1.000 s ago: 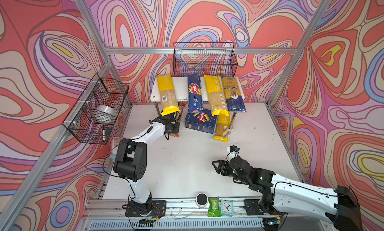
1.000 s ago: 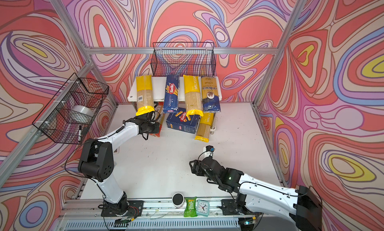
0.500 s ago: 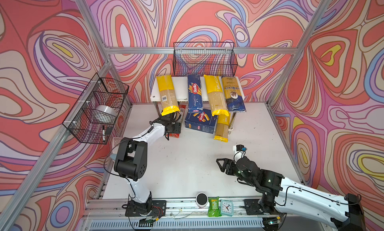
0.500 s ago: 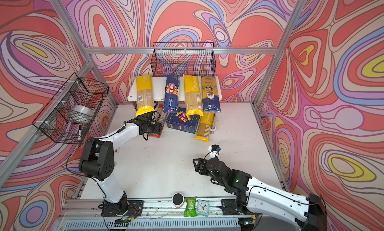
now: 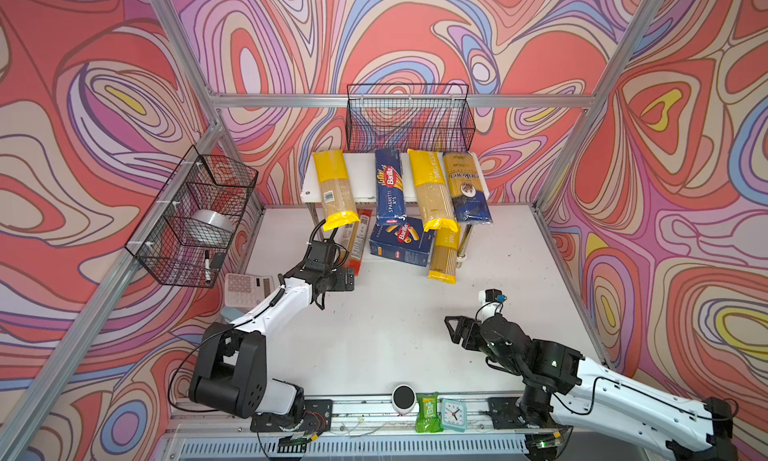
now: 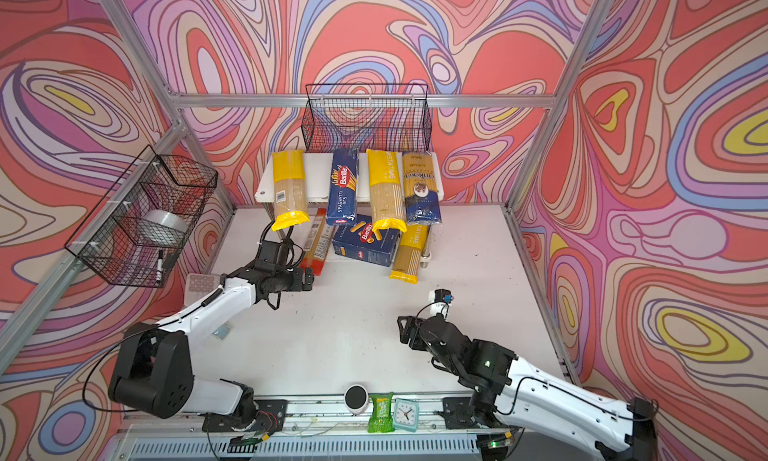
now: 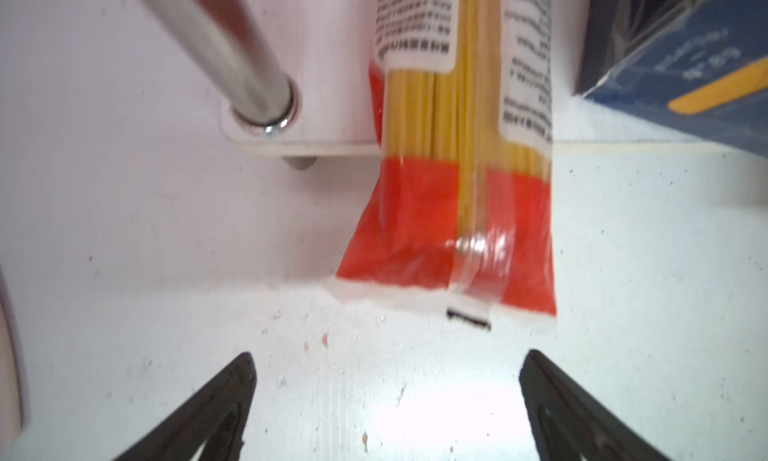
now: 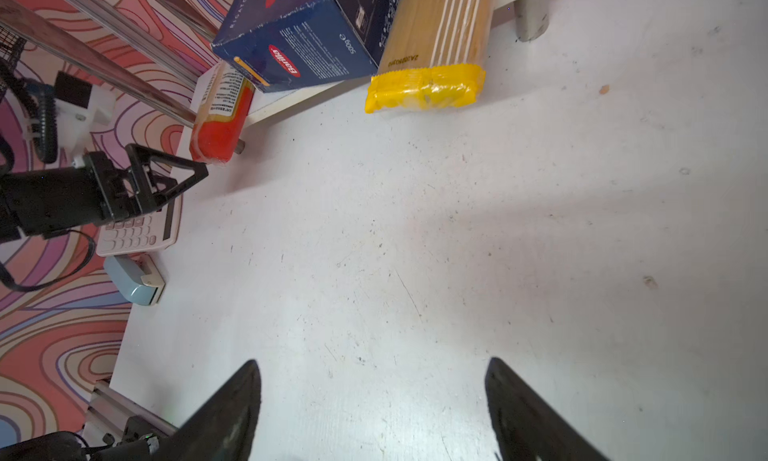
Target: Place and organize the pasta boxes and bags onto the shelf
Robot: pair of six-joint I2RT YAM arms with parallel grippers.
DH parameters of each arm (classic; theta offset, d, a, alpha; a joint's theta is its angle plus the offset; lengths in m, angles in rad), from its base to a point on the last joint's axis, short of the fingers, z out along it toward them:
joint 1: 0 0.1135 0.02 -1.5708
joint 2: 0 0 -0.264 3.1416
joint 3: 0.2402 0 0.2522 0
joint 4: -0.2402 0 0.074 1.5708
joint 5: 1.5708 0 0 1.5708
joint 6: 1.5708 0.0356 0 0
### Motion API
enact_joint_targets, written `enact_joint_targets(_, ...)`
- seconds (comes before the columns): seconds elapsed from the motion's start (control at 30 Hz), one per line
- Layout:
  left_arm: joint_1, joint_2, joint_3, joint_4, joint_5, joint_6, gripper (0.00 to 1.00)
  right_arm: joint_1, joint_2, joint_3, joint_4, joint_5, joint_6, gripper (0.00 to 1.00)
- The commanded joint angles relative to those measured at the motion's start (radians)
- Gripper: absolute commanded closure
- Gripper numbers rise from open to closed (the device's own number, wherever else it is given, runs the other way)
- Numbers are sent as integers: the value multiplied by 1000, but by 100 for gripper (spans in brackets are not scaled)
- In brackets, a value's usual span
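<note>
Your left gripper [image 7: 389,354] stands with jaws apart and empty, just short of the red-ended packet [image 7: 449,230], which lies on the lower board of the shelf [image 7: 332,56]. Your right gripper [image 8: 372,361] gapes empty over the table [image 8: 415,230].

You've got crinkly, glossy clear film on the red-ended bag [image 7: 449,238], with a mirror-bright chrome shelf leg [image 7: 220,52] beside it. The rigatoni box [image 8: 307,52] is matt printed cardboard. Your table [image 8: 415,251] looks matt white, scuffed and speckled. The wire basket [image 5: 409,118] is thin black-coated metal mesh.
</note>
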Motion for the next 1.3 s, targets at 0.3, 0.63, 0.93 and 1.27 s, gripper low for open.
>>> enact_joint_targets(0.3,15,-405,-220,23,-300,-70,0,-158,33,193,-83,259,-366,2)
enact_joint_targets(0.63,157,-368,-463,504,-490,99,0,-757,204,75,240,-43,-672,2)
enact_joint_targets(0.93,255,-240,-583,932,-325,180,0,-940,385,-102,798,-95,-795,1)
enact_joint_targets(1.27,280,-107,-551,1059,-182,197,0,-993,631,-223,1302,-162,-812,2)
